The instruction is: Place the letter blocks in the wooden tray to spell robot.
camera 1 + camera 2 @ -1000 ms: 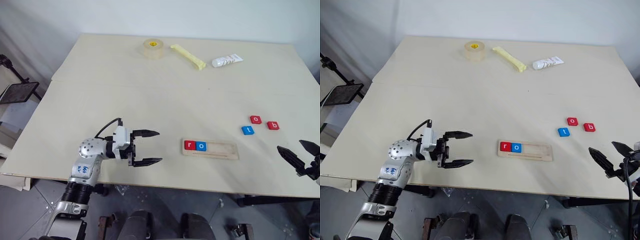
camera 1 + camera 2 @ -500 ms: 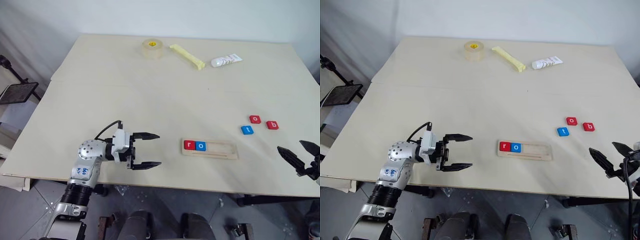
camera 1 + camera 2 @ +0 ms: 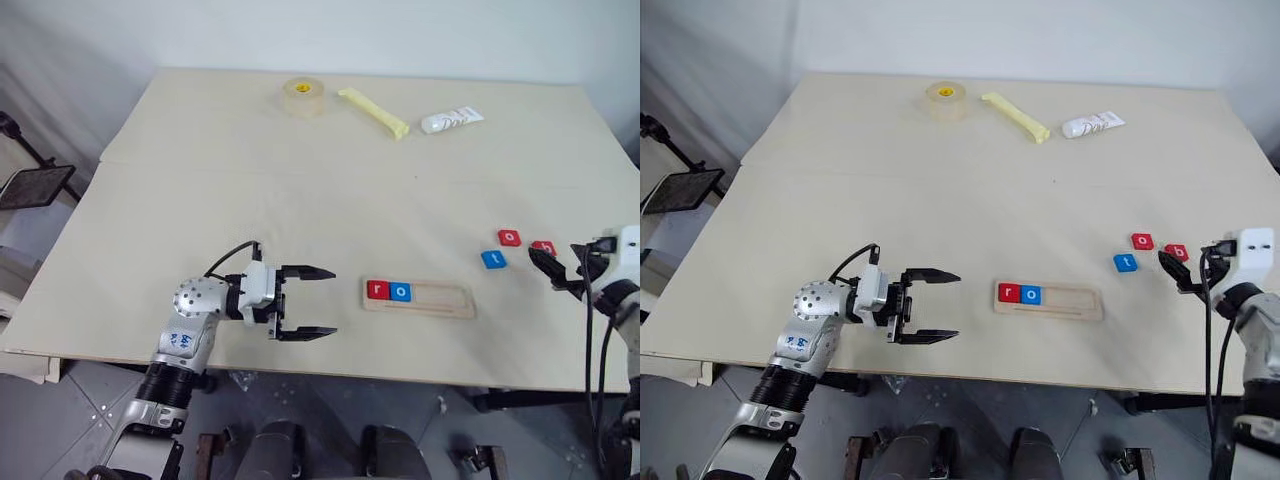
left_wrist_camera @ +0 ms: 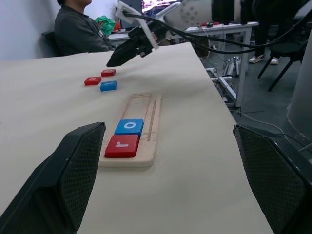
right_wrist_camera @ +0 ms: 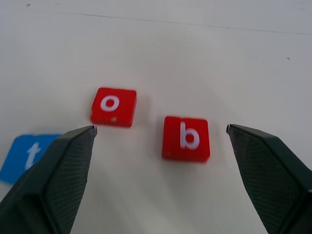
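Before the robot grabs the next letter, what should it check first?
1. Tray holds r then o: ok.
2. Next slot in the tray free: ok.
3. b block lies flat, letter up, apart from the red o: ok.
4. Right gripper open, with b between its fingers: ok.
5. Left gripper open, holding nothing, off the tray: ok.
6. Right fingers low enough to pinch b: cannot tell.

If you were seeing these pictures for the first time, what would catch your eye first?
The long pale wooden tray near the table's front edge, holding a red r tile and a blue o tile. To its right, the open right gripper hangs over the loose red b tile.
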`<move>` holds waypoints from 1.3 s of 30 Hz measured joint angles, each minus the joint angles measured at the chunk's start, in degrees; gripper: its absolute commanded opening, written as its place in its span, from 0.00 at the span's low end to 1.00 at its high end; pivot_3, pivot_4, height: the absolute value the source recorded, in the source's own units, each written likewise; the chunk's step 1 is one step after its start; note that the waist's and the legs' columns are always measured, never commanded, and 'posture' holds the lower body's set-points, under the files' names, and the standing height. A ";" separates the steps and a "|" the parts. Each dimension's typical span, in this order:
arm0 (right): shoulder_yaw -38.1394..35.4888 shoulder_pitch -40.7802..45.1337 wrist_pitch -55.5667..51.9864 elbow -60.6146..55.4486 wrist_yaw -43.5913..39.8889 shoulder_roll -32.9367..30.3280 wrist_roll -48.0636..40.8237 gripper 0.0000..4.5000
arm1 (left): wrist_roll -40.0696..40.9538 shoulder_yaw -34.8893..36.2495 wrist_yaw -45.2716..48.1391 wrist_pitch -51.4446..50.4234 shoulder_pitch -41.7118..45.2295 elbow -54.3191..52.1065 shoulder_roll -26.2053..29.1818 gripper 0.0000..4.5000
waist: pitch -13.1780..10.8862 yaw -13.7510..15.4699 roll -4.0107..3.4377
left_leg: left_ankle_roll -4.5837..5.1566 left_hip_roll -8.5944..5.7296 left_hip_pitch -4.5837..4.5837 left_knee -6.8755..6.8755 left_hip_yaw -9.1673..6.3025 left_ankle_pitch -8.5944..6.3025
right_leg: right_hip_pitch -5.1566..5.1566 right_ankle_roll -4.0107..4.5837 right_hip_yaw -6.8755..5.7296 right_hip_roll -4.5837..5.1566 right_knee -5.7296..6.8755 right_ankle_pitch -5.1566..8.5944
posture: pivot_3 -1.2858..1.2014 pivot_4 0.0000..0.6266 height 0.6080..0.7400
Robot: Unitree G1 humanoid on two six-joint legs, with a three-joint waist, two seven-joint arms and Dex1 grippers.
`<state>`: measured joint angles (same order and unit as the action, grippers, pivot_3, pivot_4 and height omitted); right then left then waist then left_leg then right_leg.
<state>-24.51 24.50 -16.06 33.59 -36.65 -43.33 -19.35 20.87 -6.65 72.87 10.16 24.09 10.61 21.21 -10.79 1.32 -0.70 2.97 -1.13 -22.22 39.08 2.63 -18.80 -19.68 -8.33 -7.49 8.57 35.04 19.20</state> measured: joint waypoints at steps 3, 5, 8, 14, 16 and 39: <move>1.94 2.63 2.38 6.17 0.37 0.10 1.77 1.00 | -0.09 -0.02 -0.38 0.00 -0.04 -0.05 0.09 0.99 | 0.00 0.00 0.00 | 0.01 -0.02 -0.04 0.00 -0.03 0.00 | 0.00 0.00 -0.03 0.01 -0.01 0.00 | 0.52 0.24 1.00; 2.37 3.36 3.32 8.69 0.69 0.18 2.51 1.00 | -0.09 0.01 -0.70 0.00 -0.24 -0.16 0.26 0.99 | 0.00 -0.06 -0.01 | 0.01 -0.02 -0.04 0.00 -0.02 0.00 | 0.00 0.00 -0.02 0.01 -0.03 0.00 | 0.52 0.24 1.00; 2.95 4.50 5.28 11.26 0.75 0.40 2.86 1.00 | -0.12 0.02 -1.41 -0.05 -0.94 -0.88 0.57 0.99 | 0.00 -0.38 -0.01 | 0.01 0.01 -0.02 0.00 -0.01 0.00 | 0.01 0.00 -0.02 0.01 -0.03 0.00 | 0.52 0.24 1.00; 3.52 7.27 8.77 16.61 1.30 0.40 3.74 1.00 | -0.11 0.01 -2.14 -0.16 -2.04 -1.34 1.33 0.99 | 0.00 -0.58 -0.01 | 0.00 0.01 0.01 0.02 -0.02 0.00 | 0.06 0.00 -0.01 0.01 -0.03 0.00 | 0.52 0.24 1.00; 3.69 8.10 9.69 18.01 1.35 0.40 4.11 0.91 | -0.11 0.00 -2.15 -0.17 -2.04 -1.37 1.34 1.00 | 0.00 -0.64 -0.01 | 0.00 0.02 0.01 0.02 -0.02 0.00 | 0.06 0.00 -0.02 0.01 -0.03 0.00 | 0.52 0.24 1.00; -3.18 -20.51 -6.73 -34.67 17.10 10.61 -3.08 0.33 | 0.17 -0.05 1.52 0.74 3.03 5.81 0.04 1.00 | 0.00 0.00 -0.11 | -0.04 -0.03 -0.11 -0.02 -0.23 0.00 | -0.04 0.00 -0.04 -0.01 0.00 0.00 | 0.52 0.24 1.00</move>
<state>-27.68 3.99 -22.79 -1.08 -19.55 -32.72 -22.42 21.04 -6.70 74.39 10.90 27.12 16.42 21.25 -10.79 1.32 -0.81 2.93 -1.16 -22.33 39.06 2.40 -18.80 -19.72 -8.33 -7.53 8.57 35.04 19.20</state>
